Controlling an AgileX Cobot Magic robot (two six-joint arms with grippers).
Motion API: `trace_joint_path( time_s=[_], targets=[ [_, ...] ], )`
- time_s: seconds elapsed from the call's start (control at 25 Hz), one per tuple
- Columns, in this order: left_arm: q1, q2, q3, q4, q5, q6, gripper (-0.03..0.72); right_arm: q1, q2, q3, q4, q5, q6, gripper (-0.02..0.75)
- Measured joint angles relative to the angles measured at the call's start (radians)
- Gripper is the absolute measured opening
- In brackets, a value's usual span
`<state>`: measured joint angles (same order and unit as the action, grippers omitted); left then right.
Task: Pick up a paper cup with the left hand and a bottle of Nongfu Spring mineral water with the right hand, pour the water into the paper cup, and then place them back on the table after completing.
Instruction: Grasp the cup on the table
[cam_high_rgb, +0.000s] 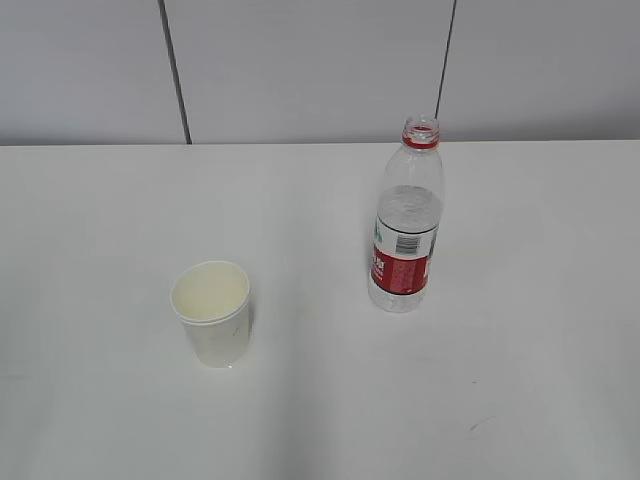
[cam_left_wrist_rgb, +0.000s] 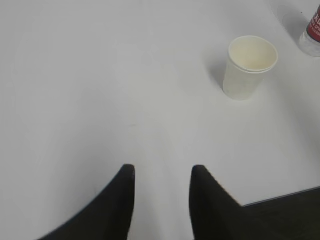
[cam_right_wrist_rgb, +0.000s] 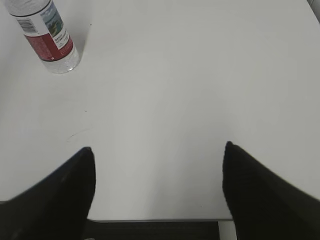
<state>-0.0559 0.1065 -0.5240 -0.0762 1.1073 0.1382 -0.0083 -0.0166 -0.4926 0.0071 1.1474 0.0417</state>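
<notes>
A white paper cup (cam_high_rgb: 212, 312) stands upright and empty on the white table (cam_high_rgb: 100, 220), left of centre. A clear uncapped water bottle (cam_high_rgb: 406, 222) with a red label and red neck ring stands upright to its right, holding clear water. Neither arm shows in the exterior view. In the left wrist view my left gripper (cam_left_wrist_rgb: 161, 170) is open and empty above the table's near edge; the cup (cam_left_wrist_rgb: 248, 66) is far ahead to the right. In the right wrist view my right gripper (cam_right_wrist_rgb: 157, 147) is wide open and empty; the bottle (cam_right_wrist_rgb: 47, 35) stands far ahead at the upper left.
A grey panelled wall (cam_high_rgb: 320, 70) runs behind the table. The table's near edge shows as a dark strip in the left wrist view (cam_left_wrist_rgb: 285, 200) and in the right wrist view (cam_right_wrist_rgb: 155, 227). A faint scuff mark (cam_right_wrist_rgb: 77, 132) lies on the tabletop.
</notes>
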Motion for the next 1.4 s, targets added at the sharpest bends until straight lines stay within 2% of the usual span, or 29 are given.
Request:
trace_joint_path(
  time_s=[1.4],
  targets=[
    [0.0, 0.0, 0.0, 0.0, 0.0, 0.0, 0.24, 0.0, 0.0, 0.0, 0.0, 0.0, 0.0, 0.587]
  ],
)
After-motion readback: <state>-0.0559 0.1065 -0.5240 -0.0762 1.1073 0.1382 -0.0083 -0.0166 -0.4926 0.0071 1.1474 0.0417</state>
